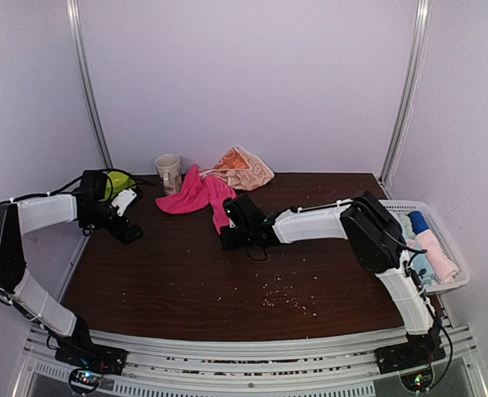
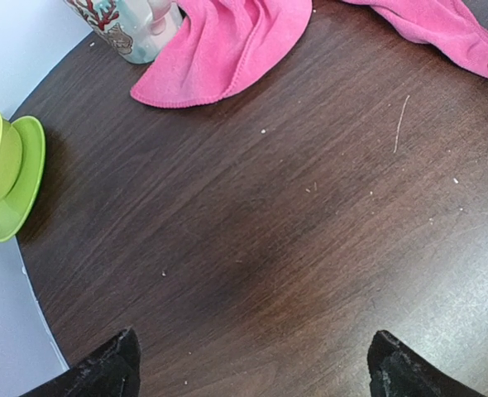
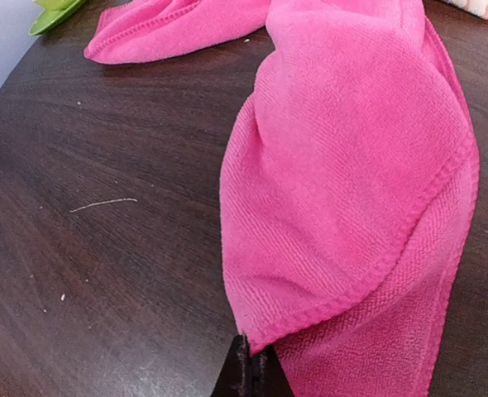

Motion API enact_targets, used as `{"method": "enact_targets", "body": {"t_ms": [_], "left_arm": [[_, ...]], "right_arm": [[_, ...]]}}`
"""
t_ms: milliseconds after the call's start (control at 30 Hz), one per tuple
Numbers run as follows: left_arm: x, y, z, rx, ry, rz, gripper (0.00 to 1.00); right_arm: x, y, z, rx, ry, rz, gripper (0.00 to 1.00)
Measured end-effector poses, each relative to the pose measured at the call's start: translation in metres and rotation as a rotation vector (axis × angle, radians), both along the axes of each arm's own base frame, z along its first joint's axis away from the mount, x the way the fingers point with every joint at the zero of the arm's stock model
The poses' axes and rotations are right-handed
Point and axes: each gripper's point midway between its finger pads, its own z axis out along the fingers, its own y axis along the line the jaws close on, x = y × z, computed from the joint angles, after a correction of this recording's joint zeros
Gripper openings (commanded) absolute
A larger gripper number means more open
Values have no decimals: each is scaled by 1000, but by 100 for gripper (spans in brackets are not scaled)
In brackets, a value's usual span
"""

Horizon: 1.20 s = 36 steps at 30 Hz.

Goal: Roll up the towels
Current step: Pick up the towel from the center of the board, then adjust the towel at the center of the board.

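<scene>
The hot pink towel lies crumpled at the back middle of the table; it also shows in the left wrist view and fills the right wrist view. My right gripper is shut on its near corner, the fingertips pinched together on the hem. The orange-peach bunny towel lies bunched behind it. My left gripper is open and empty, its fingertips wide apart over bare wood at the left, apart from the pink towel.
A printed mug stands beside the pink towel. A green bowl on a green saucer sits at the table's left edge. A white basket with pale rolls stands at the right. Crumbs dot the front.
</scene>
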Motion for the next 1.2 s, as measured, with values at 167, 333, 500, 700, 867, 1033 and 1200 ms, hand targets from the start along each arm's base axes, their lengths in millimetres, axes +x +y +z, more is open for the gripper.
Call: {"method": "enact_targets", "body": {"t_ms": [167, 333, 500, 700, 867, 1033, 1200], "left_arm": [[1, 0, 1, 1, -4, 0, 98], [1, -1, 1, 0, -4, -6, 98], [3, -3, 2, -9, 0, -14, 98], [15, -7, 8, -21, -9, -26, 98], [29, -16, 14, -14, -23, -44, 98], [56, -37, 14, 14, -30, -74, 98], [85, -60, 9, 35, -38, -107, 97]], "right_arm": [[-6, -15, 20, -122, -70, 9, 0], [-47, -72, 129, -173, -210, 14, 0], [-83, -141, 225, -133, -365, -56, 0], [-115, -210, 145, -401, -251, -75, 0], [-134, -254, 97, -582, -161, -110, 0], [-136, -266, 93, -623, -153, -156, 0], [-136, -278, 75, -692, -139, -187, 0]]}}
